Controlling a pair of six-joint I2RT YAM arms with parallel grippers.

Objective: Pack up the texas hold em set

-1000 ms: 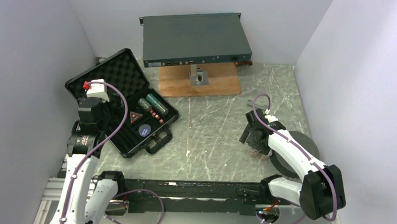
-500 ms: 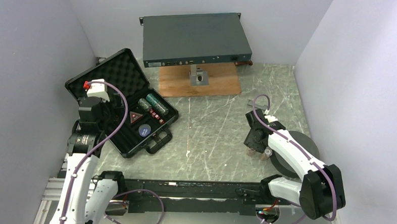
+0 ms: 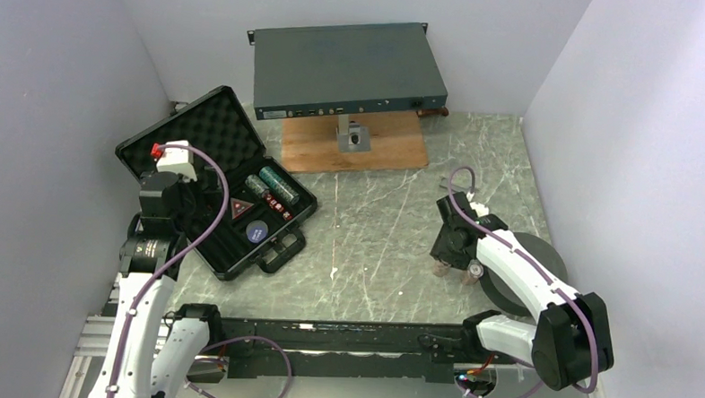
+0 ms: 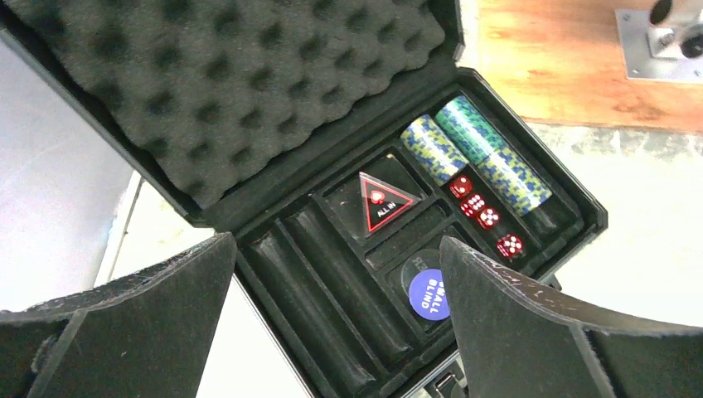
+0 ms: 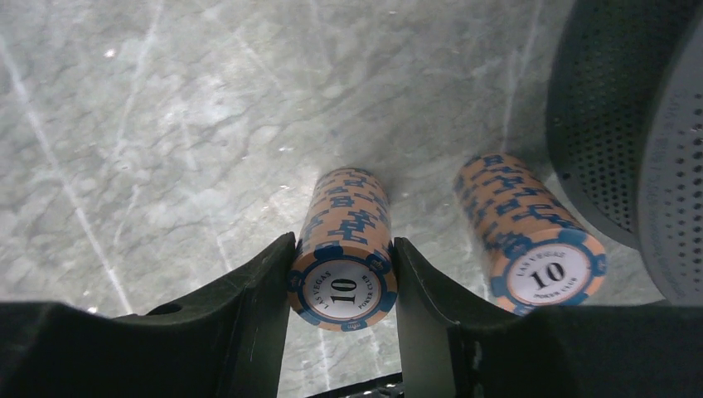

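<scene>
**Top view.** Black case (image 3: 228, 246) lies open at left centre, with its lid laid back toward the upper left and the foam lining (image 3: 199, 128) facing up. The left arm (image 3: 155, 210) stands over the near left part of the case and hides it. Only the right end of the tray shows, its contents small.
- Grey rack unit (image 3: 346, 64) sits at upper centre, raised on a metal stand (image 3: 355, 138) over a wooden board (image 3: 320, 151), close beside the case's lid.
- Right arm (image 3: 517, 264) comes in from the lower right with its end pointing down at the marbled table (image 3: 375, 213).
- That arm partly covers the dark grey ring (image 3: 544, 248) at the right edge.
- Under its wrist the chips are only pale specks.

**Left wrist view.** Left gripper (image 4: 336, 242) is spread wide above the tray with nothing between its fingers. This view shows detail the top view lacks.
- A blue-and-yellow stack (image 4: 431, 149) and a green stack (image 4: 489, 162) lie side by side in slots at upper right.
- Four red dice (image 4: 485, 217) sit in a row just beside them.
- The red triangle marker (image 4: 380, 203), lettered ALL IN, is at frame centre.
- The blue disc (image 4: 429, 292), lettered SMALL BLIND, is below it.
- The long slots at lower left hold nothing.
- The fingers block both lower corners of the frame.

**Right wrist view.** Right gripper (image 5: 344, 249) is clamped on an orange chip stack (image 5: 341, 228) that is upright, one finger touching each flank. The top chip reads 10. I cannot tell whether the stack is lifted off the table.
- A second orange stack (image 5: 530, 232) stands loose just to the right, near the ring's perforated wall.
- Both stacks are outside the case, which does not appear in this view.
</scene>
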